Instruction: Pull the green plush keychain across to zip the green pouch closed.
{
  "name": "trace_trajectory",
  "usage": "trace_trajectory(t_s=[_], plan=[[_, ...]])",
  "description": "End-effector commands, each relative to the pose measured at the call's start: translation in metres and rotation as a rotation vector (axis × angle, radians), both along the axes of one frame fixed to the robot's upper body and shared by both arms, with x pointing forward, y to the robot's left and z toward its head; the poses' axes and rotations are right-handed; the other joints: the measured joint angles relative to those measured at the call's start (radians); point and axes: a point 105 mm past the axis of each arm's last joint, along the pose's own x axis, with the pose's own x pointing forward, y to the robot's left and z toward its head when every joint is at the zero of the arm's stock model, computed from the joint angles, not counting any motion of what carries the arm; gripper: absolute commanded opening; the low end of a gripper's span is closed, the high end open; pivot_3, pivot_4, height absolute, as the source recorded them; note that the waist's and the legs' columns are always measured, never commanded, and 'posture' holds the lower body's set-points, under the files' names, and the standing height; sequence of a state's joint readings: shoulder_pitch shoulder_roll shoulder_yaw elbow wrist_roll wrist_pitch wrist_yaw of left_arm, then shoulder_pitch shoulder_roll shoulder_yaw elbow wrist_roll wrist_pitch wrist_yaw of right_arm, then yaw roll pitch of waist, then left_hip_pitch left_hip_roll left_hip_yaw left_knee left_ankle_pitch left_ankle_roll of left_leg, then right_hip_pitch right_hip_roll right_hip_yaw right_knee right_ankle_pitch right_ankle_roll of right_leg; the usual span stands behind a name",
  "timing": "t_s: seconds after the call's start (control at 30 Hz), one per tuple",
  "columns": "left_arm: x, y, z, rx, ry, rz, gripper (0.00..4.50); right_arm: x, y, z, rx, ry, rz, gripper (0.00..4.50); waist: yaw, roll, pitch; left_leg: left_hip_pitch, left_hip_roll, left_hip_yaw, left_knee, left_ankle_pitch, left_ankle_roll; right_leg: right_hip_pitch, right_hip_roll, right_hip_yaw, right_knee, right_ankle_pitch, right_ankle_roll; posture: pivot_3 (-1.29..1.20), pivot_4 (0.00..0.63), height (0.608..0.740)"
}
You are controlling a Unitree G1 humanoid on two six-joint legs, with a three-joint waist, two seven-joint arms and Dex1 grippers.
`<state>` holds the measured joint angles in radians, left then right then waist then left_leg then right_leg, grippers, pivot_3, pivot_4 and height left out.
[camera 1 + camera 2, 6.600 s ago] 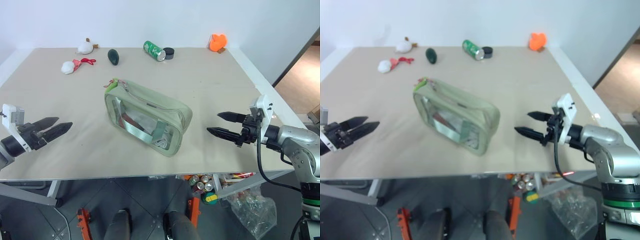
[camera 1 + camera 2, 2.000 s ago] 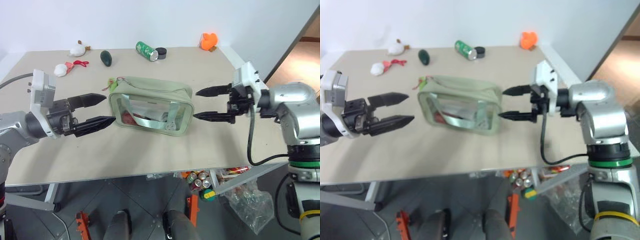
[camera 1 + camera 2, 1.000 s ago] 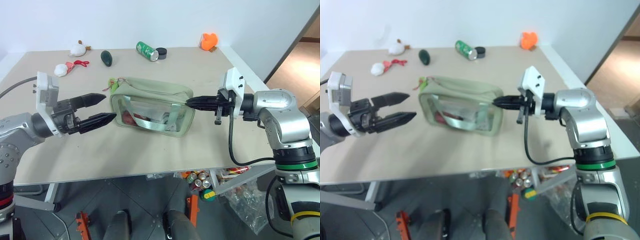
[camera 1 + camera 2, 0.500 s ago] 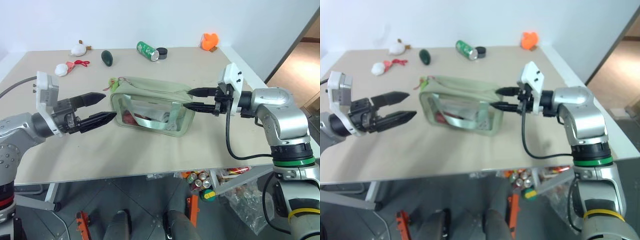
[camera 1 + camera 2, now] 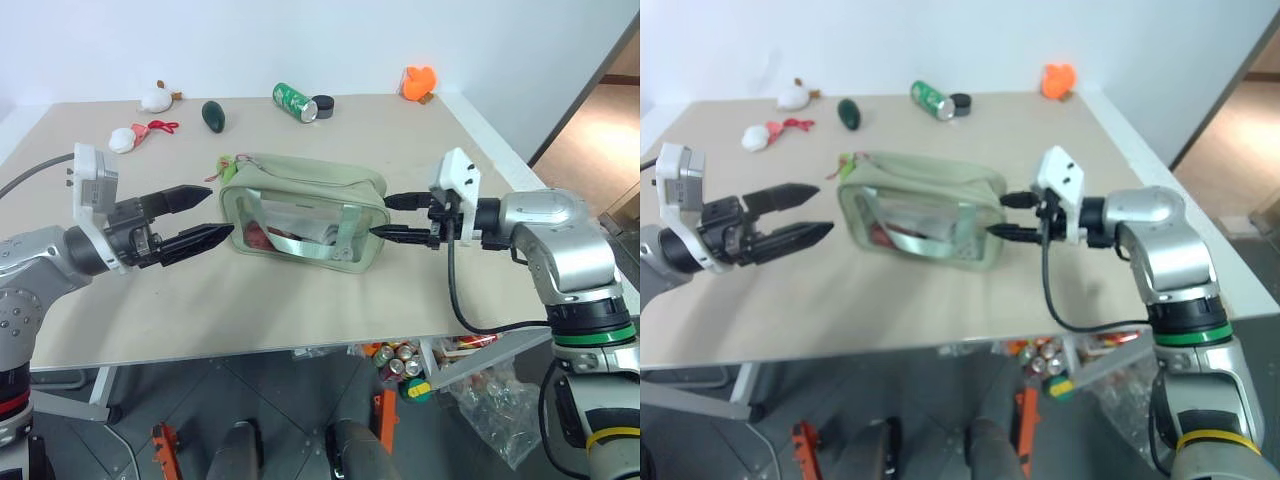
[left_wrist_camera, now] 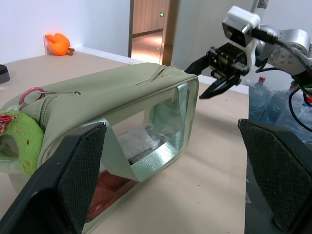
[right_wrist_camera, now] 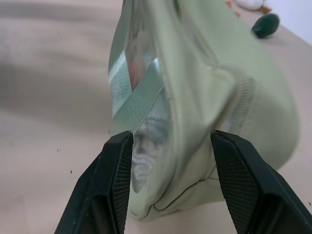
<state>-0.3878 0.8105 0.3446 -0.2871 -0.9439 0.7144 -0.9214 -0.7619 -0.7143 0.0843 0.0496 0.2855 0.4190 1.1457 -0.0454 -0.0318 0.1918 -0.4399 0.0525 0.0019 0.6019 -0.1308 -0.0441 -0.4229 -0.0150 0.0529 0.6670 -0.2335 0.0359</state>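
The green pouch [image 5: 300,205] lies on the table with its clear side facing me. At its left end, by the zipper, sits the green plush keychain [image 6: 17,141] with a pink ring. My left gripper [image 5: 220,211] hovers open just left of that end, with nothing between its fingers. My right gripper [image 5: 379,216] is open at the pouch's right end. One finger is above the end's top edge and one is low against its side. In the right wrist view the pouch's end [image 7: 195,97] stands between the two fingers [image 7: 114,180]. I cannot tell whether they touch it.
Along the back of the table [image 5: 450,300] lie a white plush with a red cord [image 5: 135,135], another white plush [image 5: 155,98], a dark green oval object [image 5: 213,115], a green can [image 5: 295,99] and an orange toy [image 5: 417,82].
My right gripper, shut at the pouch's right end a second ago, has opened, and its fingers now straddle that end. The left gripper and the pouch have not moved.
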Motion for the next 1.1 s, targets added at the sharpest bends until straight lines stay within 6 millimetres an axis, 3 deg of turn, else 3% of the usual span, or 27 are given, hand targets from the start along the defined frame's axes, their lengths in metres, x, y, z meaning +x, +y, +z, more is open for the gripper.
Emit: trace_trajectory(t_s=[0.03,0.1,0.13,0.33,0.57,0.73,0.9,0.97,1.1], plan=[[-0.005,0.000,0.014,0.001,-0.069,-0.002,4.50,0.000,0.004,0.012,0.016,-0.057,0.016,2.58,0.000,0.000,0.000,0.000,0.000,0.000,0.000,0.000,0.000,0.000,0.000,0.000,0.000,0.000,0.000,0.00,0.150,0.740],[-0.005,0.000,0.014,0.002,-0.071,-0.001,4.50,0.002,0.006,0.013,0.023,-0.062,0.021,2.58,0.000,0.000,0.000,0.000,0.000,0.000,0.000,0.000,0.000,0.000,0.000,0.000,0.000,0.000,0.000,0.00,0.150,0.740],[-0.005,0.000,0.014,0.002,-0.071,0.002,4.50,0.003,0.006,0.013,0.025,-0.066,0.018,2.01,0.000,0.000,0.000,0.000,0.000,0.000,0.000,0.000,0.000,0.000,0.000,0.000,0.000,0.000,0.000,0.00,0.150,0.740],[-0.005,0.005,0.014,0.002,-0.070,0.023,4.50,0.005,0.004,0.015,0.033,-0.078,0.024,0.07,0.000,0.000,0.000,0.000,0.000,0.000,0.000,0.000,0.000,0.000,0.000,0.000,0.000,0.000,0.000,0.00,0.150,0.740],[-0.002,0.020,0.014,-0.030,-0.047,0.068,4.50,0.009,-0.004,0.015,-0.027,-0.108,0.042,0.02,0.000,0.000,0.000,0.000,0.000,0.000,0.000,0.000,0.000,0.000,0.000,0.000,0.000,0.000,0.000,0.00,0.150,0.740],[0.001,0.029,0.013,-0.040,-0.034,0.086,4.50,0.019,-0.017,0.032,-0.012,-0.113,0.061,0.02,-0.001,0.000,0.000,0.000,0.000,0.000,0.000,0.000,0.000,0.000,0.000,0.000,0.000,0.000,0.000,0.00,0.150,0.740],[0.008,0.038,0.011,-0.054,-0.021,0.126,4.50,0.024,-0.019,0.028,-0.054,-0.111,0.077,0.02,-0.001,0.000,0.000,0.000,0.000,0.000,-0.001,0.000,0.000,0.000,0.000,0.000,-0.001,0.000,0.000,0.00,0.150,0.740],[0.018,0.044,0.007,-0.063,0.003,0.174,4.50,0.025,-0.016,0.026,-0.054,-0.113,0.085,0.02,-0.001,0.000,0.000,0.000,0.000,0.000,-0.001,0.000,0.000,0.000,0.000,0.000,-0.001,0.000,0.001,0.00,0.150,0.740],[0.058,0.058,-0.015,-0.045,0.098,0.363,4.50,0.022,-0.007,0.023,-0.040,-0.117,0.107,0.02,0.000,0.000,0.000,0.000,0.000,0.000,-0.001,0.000,0.000,0.000,0.001,0.000,0.000,0.001,0.002,0.00,0.150,0.740]])
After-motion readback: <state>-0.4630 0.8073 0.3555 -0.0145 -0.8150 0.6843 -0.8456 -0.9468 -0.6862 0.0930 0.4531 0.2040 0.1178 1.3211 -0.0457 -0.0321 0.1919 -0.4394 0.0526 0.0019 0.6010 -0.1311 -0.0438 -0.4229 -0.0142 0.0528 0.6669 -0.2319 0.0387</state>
